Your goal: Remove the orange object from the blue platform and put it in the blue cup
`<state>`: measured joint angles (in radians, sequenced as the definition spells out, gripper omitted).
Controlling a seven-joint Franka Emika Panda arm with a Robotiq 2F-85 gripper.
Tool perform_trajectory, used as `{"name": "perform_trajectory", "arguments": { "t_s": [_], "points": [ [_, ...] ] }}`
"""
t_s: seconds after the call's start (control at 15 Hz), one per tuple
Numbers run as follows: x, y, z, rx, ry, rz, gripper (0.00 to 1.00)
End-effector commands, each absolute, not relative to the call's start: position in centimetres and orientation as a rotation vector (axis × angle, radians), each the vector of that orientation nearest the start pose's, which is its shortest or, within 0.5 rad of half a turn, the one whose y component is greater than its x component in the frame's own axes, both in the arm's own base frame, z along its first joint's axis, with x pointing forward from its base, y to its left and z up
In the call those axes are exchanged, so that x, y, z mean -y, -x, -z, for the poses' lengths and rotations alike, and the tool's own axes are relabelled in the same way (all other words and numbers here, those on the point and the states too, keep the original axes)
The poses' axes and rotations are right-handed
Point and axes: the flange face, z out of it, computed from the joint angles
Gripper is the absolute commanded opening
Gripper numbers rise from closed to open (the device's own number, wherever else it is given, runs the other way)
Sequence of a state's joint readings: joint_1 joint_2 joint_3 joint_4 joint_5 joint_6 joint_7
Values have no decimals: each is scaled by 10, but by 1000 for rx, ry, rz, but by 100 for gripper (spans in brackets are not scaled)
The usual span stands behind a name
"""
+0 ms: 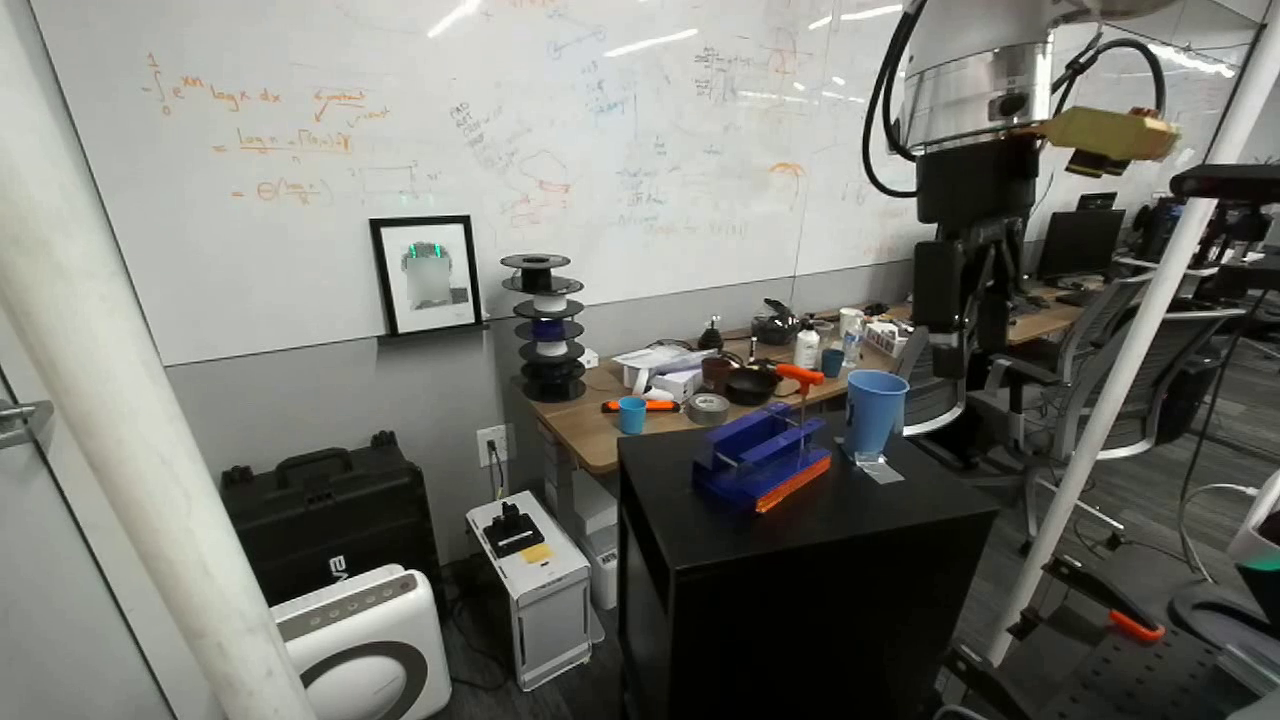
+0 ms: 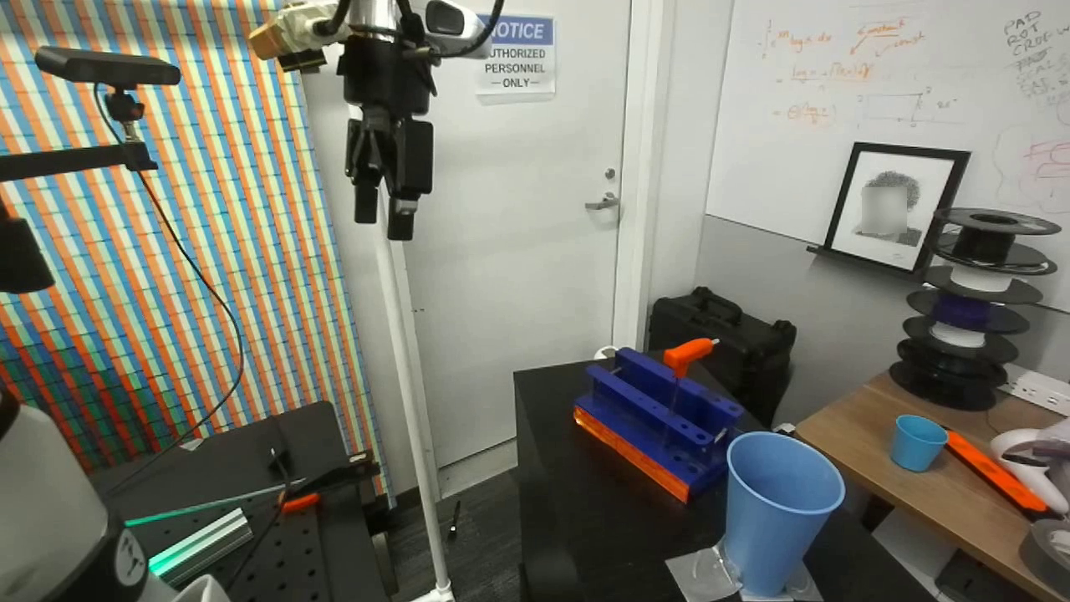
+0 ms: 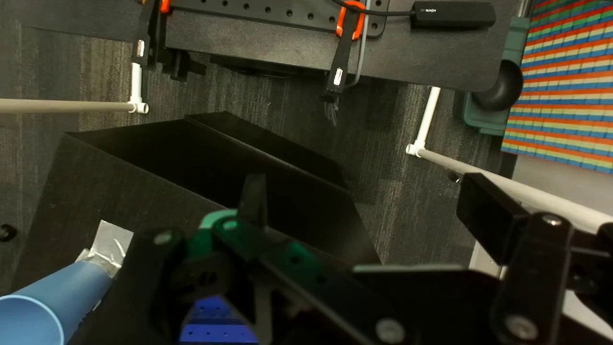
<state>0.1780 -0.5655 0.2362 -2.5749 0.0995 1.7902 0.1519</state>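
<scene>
The orange object is a T-handled tool (image 1: 800, 376) with a thin metal shaft. It stands upright in the dark blue platform (image 1: 738, 484), and its orange handle also shows in an exterior view (image 2: 685, 356). The platform (image 2: 637, 403) has an orange strip along one long edge. The light blue cup (image 1: 872, 412) stands upright beside the platform, with clear tape at its base; it also shows in an exterior view (image 2: 773, 522) and the wrist view (image 3: 72, 297). My gripper (image 2: 384, 214) hangs high above and away from both, open and empty; its fingers are wide apart in the wrist view (image 3: 368, 203). The tool is hidden there.
A black cabinet (image 1: 800, 600) bears the platform and cup. Behind it a wooden desk (image 1: 580, 425) holds a smaller blue cup (image 1: 632, 415), tape and clutter. White poles (image 1: 1110, 420) stand around. A black table (image 3: 268, 43) with clamps shows in the wrist view.
</scene>
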Motion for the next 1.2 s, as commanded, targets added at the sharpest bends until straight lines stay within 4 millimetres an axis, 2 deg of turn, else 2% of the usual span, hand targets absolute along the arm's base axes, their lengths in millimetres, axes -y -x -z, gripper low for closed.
{"name": "perform_trajectory", "arguments": {
  "t_s": [0.0,0.33,0.53,0.8,1.13],
  "points": [
    [-133,-331,-440,301,3227,-201,100],
    [-78,-381,-469,219,3241,250,100],
    [-44,-410,-468,132,3172,412,100],
    [-12,-443,-433,44,3091,464,100],
    [2,-469,-375,-3,3046,353,100]
  ]
}}
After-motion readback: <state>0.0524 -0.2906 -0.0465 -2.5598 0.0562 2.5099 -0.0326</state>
